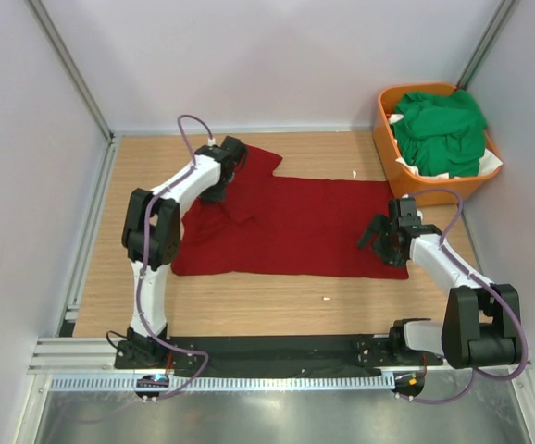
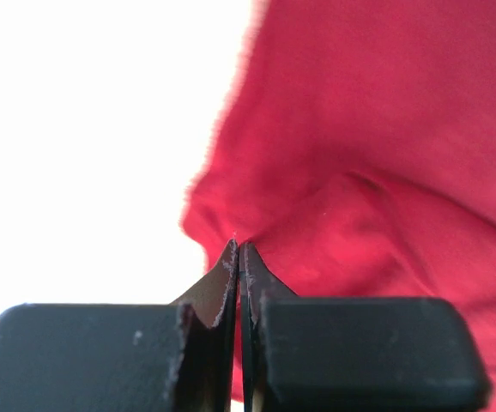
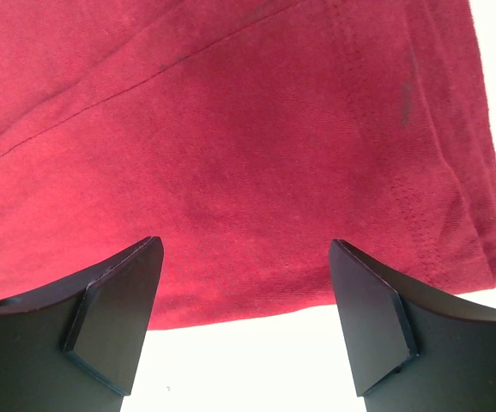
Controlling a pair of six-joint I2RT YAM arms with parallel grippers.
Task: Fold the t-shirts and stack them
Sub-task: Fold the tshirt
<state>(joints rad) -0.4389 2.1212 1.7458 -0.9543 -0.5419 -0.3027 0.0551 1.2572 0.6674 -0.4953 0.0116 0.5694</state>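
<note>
Fold starting: left tool (image 2: 238, 251) pinches dark red t-shirt (image 1: 286, 227) at 10 o'clock; right tool (image 3: 244, 244) wide over 3 o'clock hem, must close.

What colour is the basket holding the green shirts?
Orange; the basket shows best in the top external view.

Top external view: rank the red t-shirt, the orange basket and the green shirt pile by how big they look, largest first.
1. red t-shirt, by far the largest
2. orange basket
3. green shirt pile, only slightly smaller, filling most of the basket
</note>
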